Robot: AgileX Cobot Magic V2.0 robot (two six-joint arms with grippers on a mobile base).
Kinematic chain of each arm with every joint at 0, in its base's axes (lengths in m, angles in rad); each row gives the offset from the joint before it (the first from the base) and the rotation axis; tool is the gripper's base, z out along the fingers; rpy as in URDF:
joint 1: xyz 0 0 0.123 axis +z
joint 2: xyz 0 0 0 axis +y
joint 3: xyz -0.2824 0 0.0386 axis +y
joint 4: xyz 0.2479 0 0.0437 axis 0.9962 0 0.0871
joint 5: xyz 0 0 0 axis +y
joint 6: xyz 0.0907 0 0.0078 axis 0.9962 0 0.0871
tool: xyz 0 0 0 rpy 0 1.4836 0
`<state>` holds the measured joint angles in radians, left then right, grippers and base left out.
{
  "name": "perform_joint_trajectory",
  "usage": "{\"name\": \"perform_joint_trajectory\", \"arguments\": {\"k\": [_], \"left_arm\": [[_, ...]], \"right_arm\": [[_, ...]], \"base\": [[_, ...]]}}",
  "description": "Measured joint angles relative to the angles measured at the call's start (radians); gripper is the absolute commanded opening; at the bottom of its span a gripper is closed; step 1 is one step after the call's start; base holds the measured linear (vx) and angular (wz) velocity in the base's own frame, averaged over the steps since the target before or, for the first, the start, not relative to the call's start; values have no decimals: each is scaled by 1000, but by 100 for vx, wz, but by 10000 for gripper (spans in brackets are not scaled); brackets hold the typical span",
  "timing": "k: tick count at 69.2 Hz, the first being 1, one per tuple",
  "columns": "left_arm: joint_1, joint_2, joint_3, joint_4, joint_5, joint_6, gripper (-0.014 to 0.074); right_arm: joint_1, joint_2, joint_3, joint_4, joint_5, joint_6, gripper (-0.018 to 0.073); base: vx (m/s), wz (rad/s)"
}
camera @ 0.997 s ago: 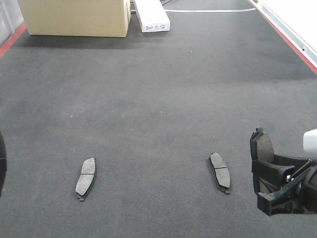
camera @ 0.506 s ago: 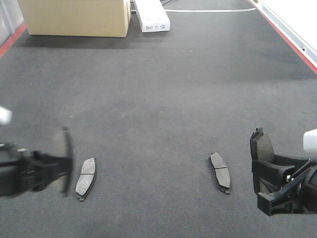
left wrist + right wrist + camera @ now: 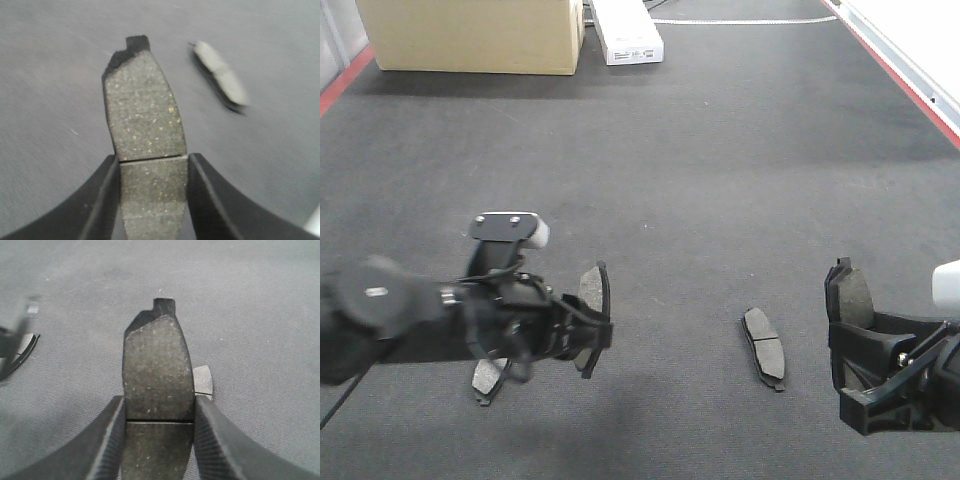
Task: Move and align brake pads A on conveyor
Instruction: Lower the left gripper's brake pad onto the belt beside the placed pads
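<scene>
Gripping one brake pad [image 3: 145, 125] each, the left gripper [image 3: 582, 330] and right gripper [image 3: 855, 375] are clamped on pads held above the conveyor [image 3: 700, 180]. The right-hand held pad [image 3: 157, 370] stands upright. Two more pads lie flat on the belt, at 7 o'clock [image 3: 483, 377] and 5 o'clock [image 3: 764, 346].

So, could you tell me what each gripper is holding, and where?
Each grips a brake pad around its middle: left gripper holds left pad, right gripper holds right pad.
</scene>
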<state>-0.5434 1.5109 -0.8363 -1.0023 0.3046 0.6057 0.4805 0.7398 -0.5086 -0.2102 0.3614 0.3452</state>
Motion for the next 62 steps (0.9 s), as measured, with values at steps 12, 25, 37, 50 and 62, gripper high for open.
{"name": "perform_joint_trajectory", "arguments": {"k": [12, 25, 37, 50, 62], "left_arm": [[-3, 137, -42, 56, -35, -192, 185], [-3, 230, -81, 59, -37, -235, 188], [-3, 273, -82, 67, -64, -252, 188], [-3, 283, -82, 72, -89, -254, 189], [-3, 308, -89, 72, -92, -257, 204]], "right_arm": [[0, 0, 0, 0, 0, 0, -10], [0, 0, 0, 0, 0, 0, -10], [0, 0, 0, 0, 0, 0, -10], [0, 0, 0, 0, 0, 0, -10], [0, 0, 0, 0, 0, 0, -10]], "base": [[0, 0], [0, 0], [0, 0], [0, 0], [0, 0]]}}
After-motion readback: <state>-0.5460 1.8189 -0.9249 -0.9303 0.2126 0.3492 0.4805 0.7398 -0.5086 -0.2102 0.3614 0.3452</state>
